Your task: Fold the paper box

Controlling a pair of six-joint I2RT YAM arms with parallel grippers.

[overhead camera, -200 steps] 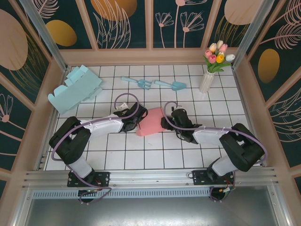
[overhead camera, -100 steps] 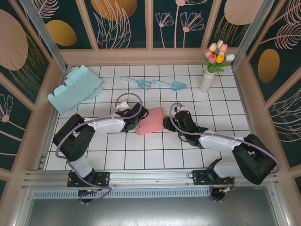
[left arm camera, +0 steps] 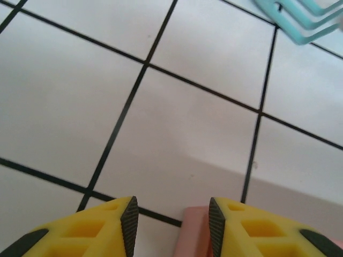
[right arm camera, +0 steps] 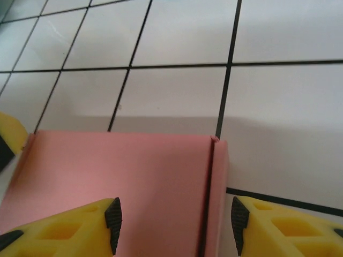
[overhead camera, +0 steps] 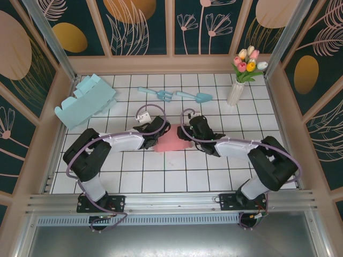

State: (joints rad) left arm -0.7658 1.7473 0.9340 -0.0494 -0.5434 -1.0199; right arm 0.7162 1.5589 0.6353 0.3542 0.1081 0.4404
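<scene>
We see a white tiled table [overhead camera: 134, 182] with black lines. At its far left lies a light blue cardboard box [overhead camera: 86, 101], still flat and well apart from the arms. Near the middle of the table lies the pink paper box [overhead camera: 172, 142], between the two grippers.

At the far right stands a white vase with tulips [overhead camera: 236, 92]. Near the back lie a blue toy fork [overhead camera: 158, 94] and a blue toy shovel [overhead camera: 195, 97], just beside each other.

The left gripper [overhead camera: 161, 133] is at the left side of the pink box. In its wrist view the yellow fingers stand partly apart, with bare tile between them and a pink edge [left arm camera: 195, 230] beside one finger; it holds nothing.

The right gripper [overhead camera: 188, 131] is at the right side. Its fingers are spread wider, over the box's folded edge [right arm camera: 211, 182], not closed on it.
</scene>
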